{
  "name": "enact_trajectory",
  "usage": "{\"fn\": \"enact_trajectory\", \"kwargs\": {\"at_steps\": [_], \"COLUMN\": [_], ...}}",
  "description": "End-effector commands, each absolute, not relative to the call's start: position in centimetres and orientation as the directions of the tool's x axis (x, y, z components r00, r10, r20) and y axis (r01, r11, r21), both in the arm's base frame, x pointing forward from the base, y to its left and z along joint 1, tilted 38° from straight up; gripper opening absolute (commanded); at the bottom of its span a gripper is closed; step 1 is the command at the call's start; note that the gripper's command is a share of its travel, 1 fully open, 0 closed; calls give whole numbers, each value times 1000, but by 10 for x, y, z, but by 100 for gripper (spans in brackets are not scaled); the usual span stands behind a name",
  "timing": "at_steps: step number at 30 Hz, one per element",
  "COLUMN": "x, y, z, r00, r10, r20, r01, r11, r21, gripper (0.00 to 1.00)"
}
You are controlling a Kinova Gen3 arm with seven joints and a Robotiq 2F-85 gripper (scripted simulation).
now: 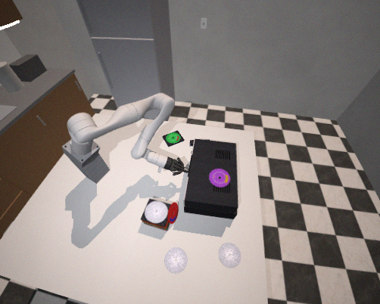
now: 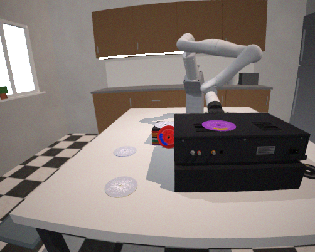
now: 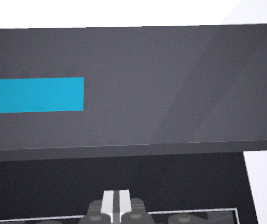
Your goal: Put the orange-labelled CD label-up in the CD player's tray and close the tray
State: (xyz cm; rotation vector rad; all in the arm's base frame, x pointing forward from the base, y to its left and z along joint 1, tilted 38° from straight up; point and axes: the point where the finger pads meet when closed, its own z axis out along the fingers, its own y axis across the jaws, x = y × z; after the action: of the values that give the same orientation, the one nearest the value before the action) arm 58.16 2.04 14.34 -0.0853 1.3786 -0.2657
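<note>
The Kinova arm's gripper (image 1: 185, 169), fingers pressed together with nothing between them, points level at the front face of the black CD player (image 1: 203, 159), its tips at or just short of the panel; the wrist view shows the shut fingertips low against the dark fascia, a teal display strip (image 3: 34, 95) up to the left. No tray stands out from the player in any view, so the step in hand looks like getting the drawer open.

No disc shows a plainly orange label. A purple disc (image 1: 219, 178) with a small yellow-orange band lies on the player's lid, a red-and-blue disc (image 1: 172, 212) leans on a stack of CD cases (image 1: 154, 224) topped by a white disc (image 1: 156, 212), a green disc (image 1: 173, 138) rests on its case by the arm's forearm, and two silvery discs (image 1: 175, 259) (image 1: 229, 255) lie on the table (image 1: 44, 227) past the player's end, their other faces hidden. A dark disc (image 2: 314, 173) peeks from under the player's other end.

The player's long axis runs across the gripper's line of approach; stack and silvery discs lie off to one side of the gripper, along that front face
</note>
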Motion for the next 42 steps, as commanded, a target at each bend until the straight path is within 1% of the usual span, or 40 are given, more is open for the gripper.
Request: {"fn": "enact_trajectory", "kwargs": {"at_steps": [1,15,31,42], "x": [582,581,557,544], "y": [21,21,21,27], "z": [145,145,128,146], "r00": [170,170,170,170], "r10": [-236,-236,-236,-236], "r20": [-957,-957,-957,-957], "r01": [136,136,136,136], "r11": [967,967,967,967], "r21": [-214,-214,-214,-214], "gripper": [10,10,10,10]}}
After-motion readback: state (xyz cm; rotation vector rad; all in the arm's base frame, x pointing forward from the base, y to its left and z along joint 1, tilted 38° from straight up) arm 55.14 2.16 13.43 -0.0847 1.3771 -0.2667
